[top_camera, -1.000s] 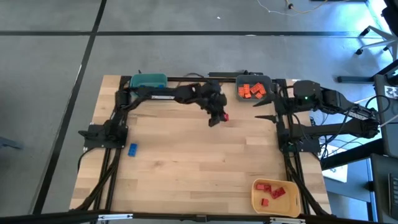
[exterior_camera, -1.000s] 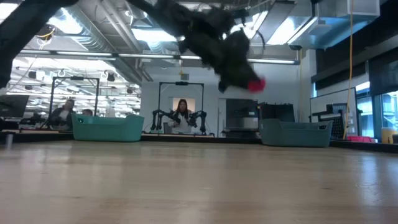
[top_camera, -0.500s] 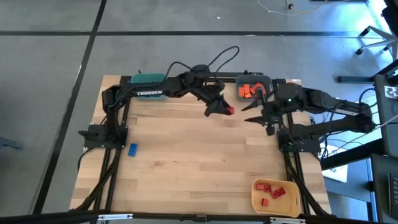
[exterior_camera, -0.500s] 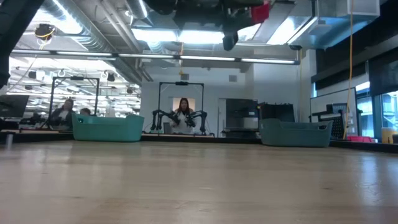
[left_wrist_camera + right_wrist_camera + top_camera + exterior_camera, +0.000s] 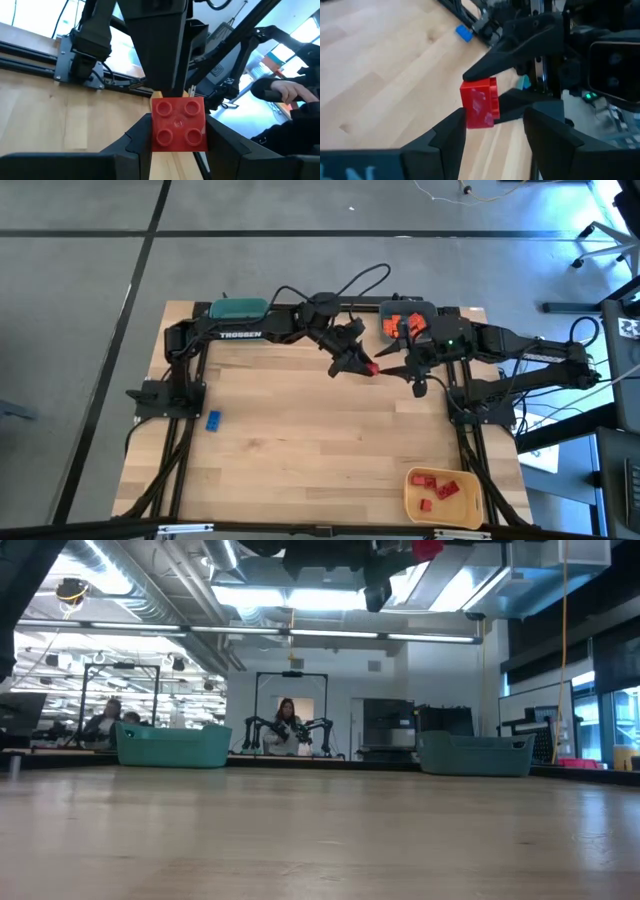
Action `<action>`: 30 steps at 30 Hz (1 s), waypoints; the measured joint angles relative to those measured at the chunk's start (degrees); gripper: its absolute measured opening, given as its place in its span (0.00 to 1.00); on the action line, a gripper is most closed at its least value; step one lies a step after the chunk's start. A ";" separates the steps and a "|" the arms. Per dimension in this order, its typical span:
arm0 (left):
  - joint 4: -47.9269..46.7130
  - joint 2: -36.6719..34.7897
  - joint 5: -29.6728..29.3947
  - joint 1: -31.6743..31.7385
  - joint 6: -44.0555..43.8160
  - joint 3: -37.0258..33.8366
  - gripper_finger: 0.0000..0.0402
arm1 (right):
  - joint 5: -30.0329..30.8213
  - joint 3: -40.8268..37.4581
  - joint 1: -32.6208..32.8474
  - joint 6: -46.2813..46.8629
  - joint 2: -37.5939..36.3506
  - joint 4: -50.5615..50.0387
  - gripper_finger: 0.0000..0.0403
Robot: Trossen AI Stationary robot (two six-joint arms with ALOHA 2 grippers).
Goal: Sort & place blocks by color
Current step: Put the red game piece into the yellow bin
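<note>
Above the far middle of the counter (image 5: pixel 300 430), the left gripper (image 5: pixel 366 367) clenches a red block (image 5: pixel 370 367) while the right gripper (image 5: pixel 392 363), jaws spread, faces it closely.

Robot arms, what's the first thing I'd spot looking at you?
A red block held up in the air by the left gripper, above the far middle of the table. The right gripper is open, its fingertips just short of that block. Orange blocks fill the grey-blue bin behind them.
</note>
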 joint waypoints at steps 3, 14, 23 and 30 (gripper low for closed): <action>0.09 -0.04 0.12 -0.05 0.02 0.00 0.32 | -2.32 0.00 0.39 0.03 0.05 1.03 0.50; 1.29 -0.02 -1.67 0.13 1.08 0.00 0.32 | -2.23 0.00 4.25 0.59 0.14 2.15 0.50; 1.48 0.00 -1.30 -0.24 1.09 0.00 0.32 | 4.16 0.00 5.38 0.59 1.64 2.10 0.50; 1.69 0.00 -0.94 -1.21 1.11 0.00 0.32 | 6.76 -0.02 5.35 0.60 3.20 1.89 0.50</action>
